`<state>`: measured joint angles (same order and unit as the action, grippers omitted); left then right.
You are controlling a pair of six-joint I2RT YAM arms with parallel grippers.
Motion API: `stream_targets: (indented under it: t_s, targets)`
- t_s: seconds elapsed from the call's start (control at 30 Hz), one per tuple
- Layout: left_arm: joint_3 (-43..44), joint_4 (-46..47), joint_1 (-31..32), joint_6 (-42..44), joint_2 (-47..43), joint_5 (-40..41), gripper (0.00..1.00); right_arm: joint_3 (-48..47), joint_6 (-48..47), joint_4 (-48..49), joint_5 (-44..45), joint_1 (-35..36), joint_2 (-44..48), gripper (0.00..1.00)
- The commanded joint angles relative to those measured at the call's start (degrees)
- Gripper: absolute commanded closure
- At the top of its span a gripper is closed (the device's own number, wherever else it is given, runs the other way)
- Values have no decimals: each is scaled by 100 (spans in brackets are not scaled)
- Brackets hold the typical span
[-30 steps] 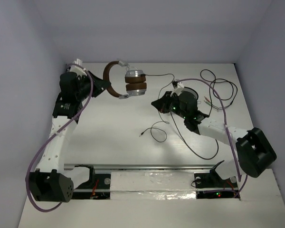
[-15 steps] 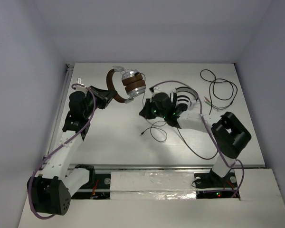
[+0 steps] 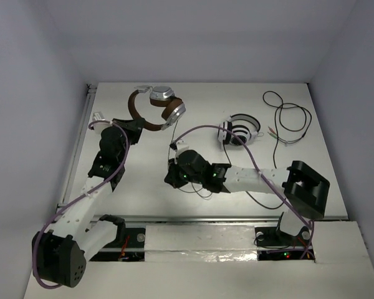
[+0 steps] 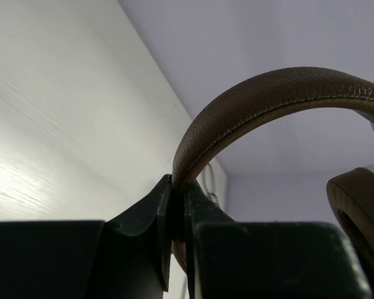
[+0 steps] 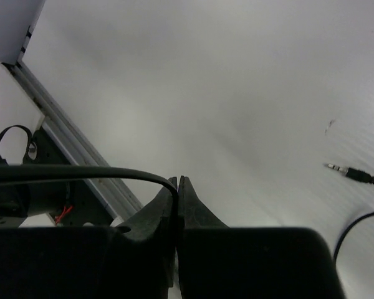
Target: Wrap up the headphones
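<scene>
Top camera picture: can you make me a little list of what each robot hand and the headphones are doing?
left gripper: shut on the brown headband of the headphones
right gripper: shut, pinching the thin black cable
jack plug: lying loose on the table
striped headphones: on the table, not touched by either arm
wrapping: cable not yet wound around the headphones

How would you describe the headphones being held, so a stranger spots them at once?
Look to the far left of the white table, where the left gripper clamps a headband. Those headphones are brown with silver earcups, unlike the white-and-black striped pair lying further right.
</scene>
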<state>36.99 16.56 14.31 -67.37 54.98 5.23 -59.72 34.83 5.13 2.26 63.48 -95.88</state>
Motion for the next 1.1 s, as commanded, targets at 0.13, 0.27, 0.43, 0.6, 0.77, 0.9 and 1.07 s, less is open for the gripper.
stream_targets:
  t_s: [0.13, 0.27, 0.43, 0.6, 0.77, 0.9, 1.07]
  targets:
    - [256, -837, 994, 1208, -427, 2569, 100, -100, -46, -1240, 530, 603, 965, 100]
    - [45, -1189, 1741, 1550, -357, 3306, 100, -460, -300, -2267, 284, 657, 1158, 100]
    - [-8, -1821, 2532, 2157, -146, 3581, 100, -970, -696, -3157, 187, 657, 1264, 100]
    - [378, -2569, 2911, 2624, 83, 3651, 100, -1226, -943, -3931, 231, 657, 1475, 100]
    - [581, -2817, 2973, 2606, -180, 3854, 100, -946, -672, -3968, 337, 657, 1686, 100]
    - [1202, -2596, 2842, 2879, -541, 3590, 100, 72, -232, -3309, -76, 657, 1756, 100]
    - [2012, -2315, 2596, 3292, -576, 3432, 100, 593, 322, -2843, 274, 657, 1932, 100]
